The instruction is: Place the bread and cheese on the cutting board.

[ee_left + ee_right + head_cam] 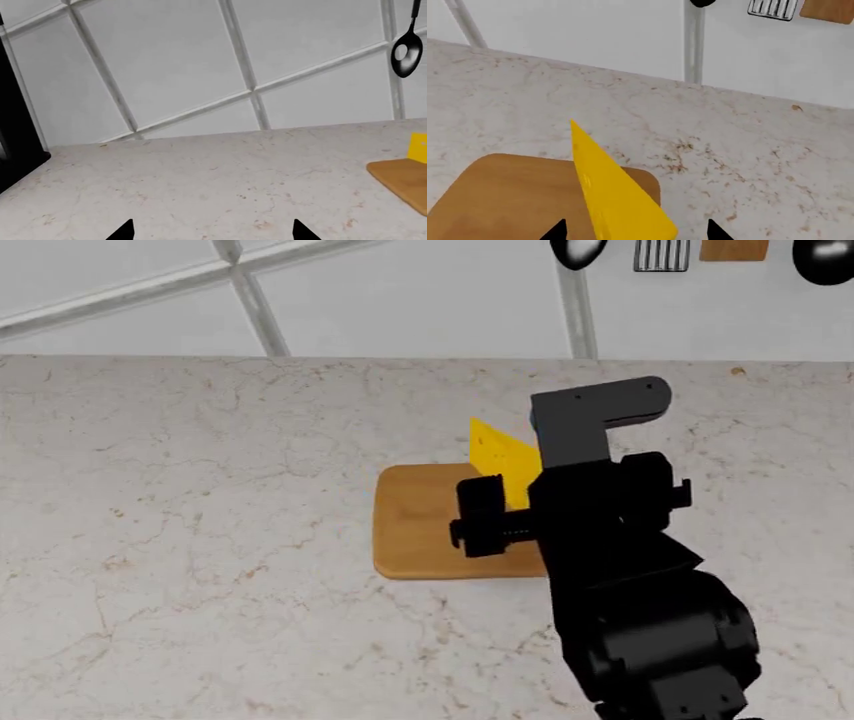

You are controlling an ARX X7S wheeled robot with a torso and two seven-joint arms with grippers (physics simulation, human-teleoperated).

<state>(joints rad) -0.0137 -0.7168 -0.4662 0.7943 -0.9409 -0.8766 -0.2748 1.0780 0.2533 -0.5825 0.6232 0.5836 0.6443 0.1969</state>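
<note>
The left part of the counter (pixel 174 540) is bare pale marble with brown flecks, running back to a wall (pixel 400 300) of large grey-white tiles. The left gripper (pixel 212 231) appears only in its own wrist view, where two black fingertips (pixel 123 231) stand well apart over the stone with nothing between them. Toward the middle lies the board (pixel 420 525), a thin light-brown wooden square with rounded corners, flat on the counter. Over its far right part is the cheese (pixel 501 452), a bright yellow wedge with its thin point aimed up and toward the wall and its thick end nearer the arm; small holes dot its side face. In the right wrist view the wedge sits between the two dark fingertips (pixel 557 231) of the right gripper (pixel 501 515), but that view cuts off where they would meet it, so I cannot tell whether the cheese is clamped or whether it rests on the wood. The black right arm (pixel 627 580) rises from the near right and hides the right edge of the board and the thick end of the wedge. The bread cannot be seen from any camera. High on the wall at the right hang dark ladles (pixel 577 252), a slotted utensil (pixel 659 254) and a small wooden piece (pixel 734 249); a black spoon (pixel 405 52) also hangs in the left wrist view.
</note>
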